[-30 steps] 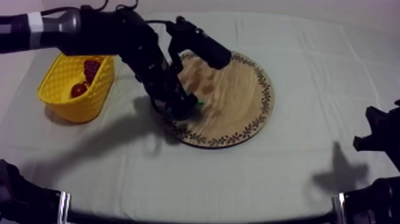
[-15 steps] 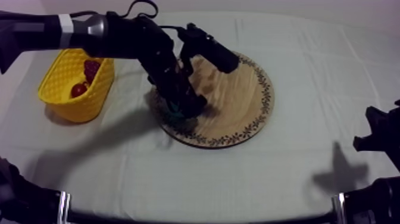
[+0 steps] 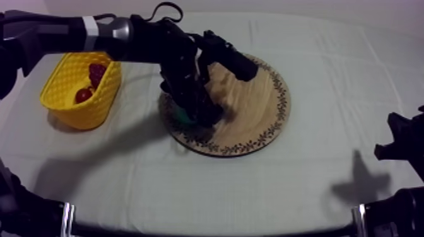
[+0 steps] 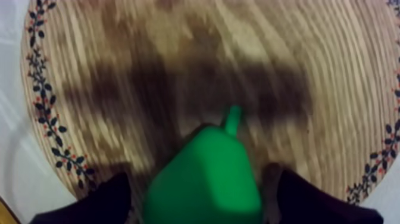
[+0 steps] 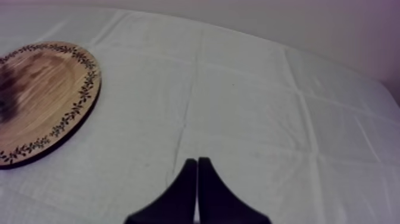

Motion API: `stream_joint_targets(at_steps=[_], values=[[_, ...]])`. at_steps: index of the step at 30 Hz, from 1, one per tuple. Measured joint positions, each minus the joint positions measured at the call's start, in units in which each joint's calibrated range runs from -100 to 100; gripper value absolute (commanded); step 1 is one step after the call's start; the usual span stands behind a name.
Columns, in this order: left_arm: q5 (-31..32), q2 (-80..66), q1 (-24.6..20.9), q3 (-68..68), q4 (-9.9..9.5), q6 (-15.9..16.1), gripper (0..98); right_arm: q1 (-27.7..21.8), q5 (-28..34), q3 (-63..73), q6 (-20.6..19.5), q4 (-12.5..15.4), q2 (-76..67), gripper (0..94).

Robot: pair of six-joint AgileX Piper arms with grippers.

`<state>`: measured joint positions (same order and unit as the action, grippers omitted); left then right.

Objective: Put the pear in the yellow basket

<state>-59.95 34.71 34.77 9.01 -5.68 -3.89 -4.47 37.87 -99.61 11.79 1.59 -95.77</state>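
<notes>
Over basket-side part of wooden board (image 3: 252,107): my left gripper (image 3: 200,112) open around pear (image 4: 205,179) (green, stem pointing away from me). Grasp, lift, carry and drop into yellow basket (image 3: 94,107) not yet done. Fingers of my right gripper (image 5: 196,179) together, over cloth (image 5: 250,107). Count: one pear, one board, one basket, two small red fruits (image 3: 96,70) inside it.

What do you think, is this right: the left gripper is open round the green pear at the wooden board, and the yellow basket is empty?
Not quite. The yellow basket is not empty: the top view shows small red fruits in it. The rest holds: the left gripper is open round the green pear at the wooden board.
</notes>
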Motion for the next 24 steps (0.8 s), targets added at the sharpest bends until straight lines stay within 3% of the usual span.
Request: stream_joint_targets(at_steps=[5, 12, 19, 24], values=[[-0.7, 0.7, -0.3, -1.4, -0.06, -0.5, 65.3, 0.0, 0.0, 0.0, 0.0, 0.0, 0.0, 0.5], [-0.9, 1.1, -0.6, -2.9, -0.06, -0.3, 48.7, 0.0, 0.0, 0.0, 0.0, 0.0, 0.0, 0.5], [-0.6, -1.1, -0.8, -2.8, -0.93, -1.0, 47.9, 0.0, 0.0, 0.0, 0.0, 0.0, 0.0, 0.5], [-7.0, -4.6, -1.1, -5.6, -1.29, -3.0, 53.5, 0.0, -0.1, 0.0, 0.0, 0.0, 0.0, 0.5]])
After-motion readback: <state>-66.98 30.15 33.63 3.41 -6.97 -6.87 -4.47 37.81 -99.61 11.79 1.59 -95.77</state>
